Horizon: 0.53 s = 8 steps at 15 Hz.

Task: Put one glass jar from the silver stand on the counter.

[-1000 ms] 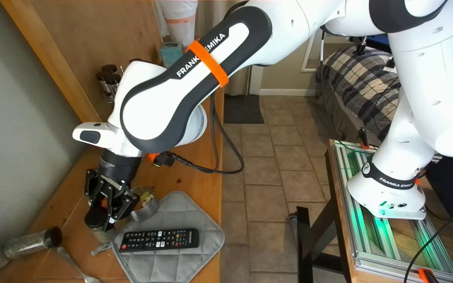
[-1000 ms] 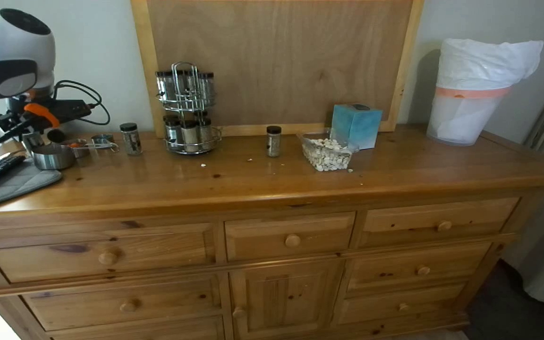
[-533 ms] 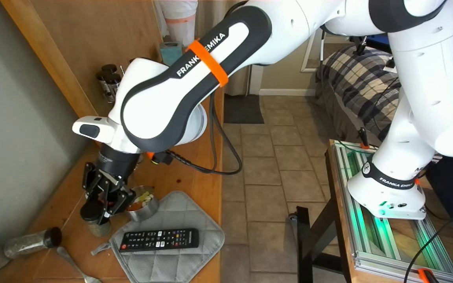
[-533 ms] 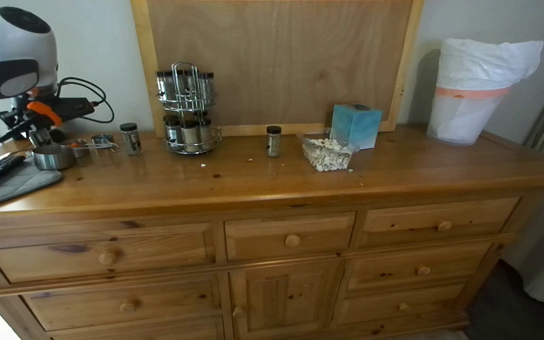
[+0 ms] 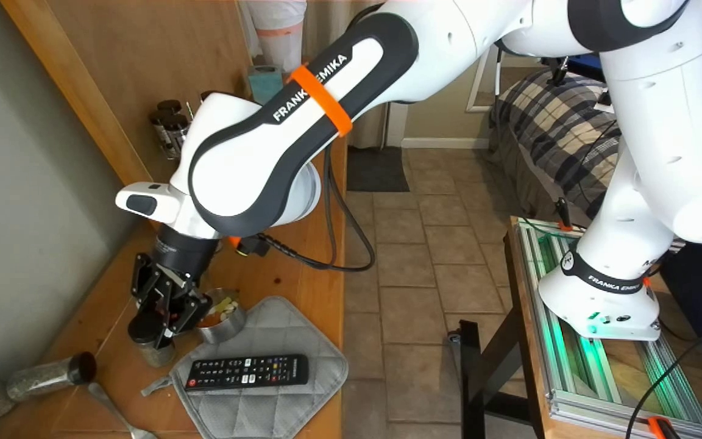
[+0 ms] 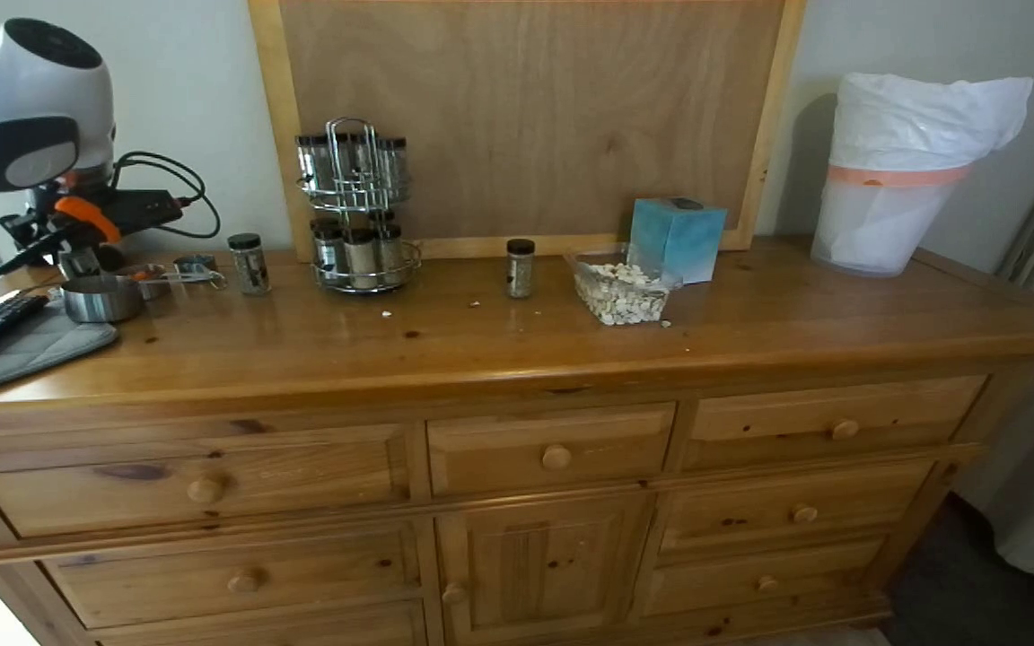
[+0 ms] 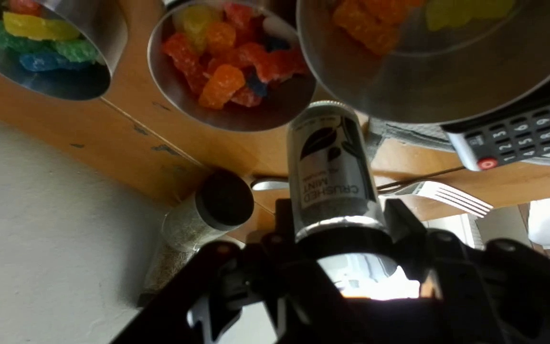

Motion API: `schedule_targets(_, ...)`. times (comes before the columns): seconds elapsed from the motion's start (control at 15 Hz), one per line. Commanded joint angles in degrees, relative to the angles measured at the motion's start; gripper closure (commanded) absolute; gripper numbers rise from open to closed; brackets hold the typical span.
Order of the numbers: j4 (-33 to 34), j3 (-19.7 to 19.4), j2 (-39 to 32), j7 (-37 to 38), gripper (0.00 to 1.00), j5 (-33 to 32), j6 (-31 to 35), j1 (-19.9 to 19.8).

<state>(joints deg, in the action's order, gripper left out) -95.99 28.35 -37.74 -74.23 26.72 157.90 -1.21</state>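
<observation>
Glass jar, cylindrical, dark-capped, clamped in the black hand, grained wooden counter, tiered chrome-wire silver stand

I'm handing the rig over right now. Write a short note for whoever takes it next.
Pincer: closed on the glass jar labelled Crushed Mint.
Silver stand: on the counter, with other jars in both tiers.
Done: the glass jar is gripped, away from the stand.
Left: probably settle it on the counter, release, back away. Can't tell whether its base touches the counter; mind the metal cups close by.
</observation>
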Motion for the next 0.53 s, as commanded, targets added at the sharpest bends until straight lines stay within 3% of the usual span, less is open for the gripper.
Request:
schedule_targets(0.0, 0.4, 1.0, -0.4, 0.8, 0.74, -1.4, -1.4, -0.8)
schedule_targets(0.07, 0.5, 1.1, -0.6, 0.6, 0.31, -1.5, -2.0, -0.8)
schedule_targets(0.33, 0.8, 0.9, -0.4, 0.5, 0.04, -1.5, -3.2, -0.7)
schedule_targets(0.47, 0.6, 1.0, 0.0, 0.4, 0.00, -1.4, -3.3, -0.7)
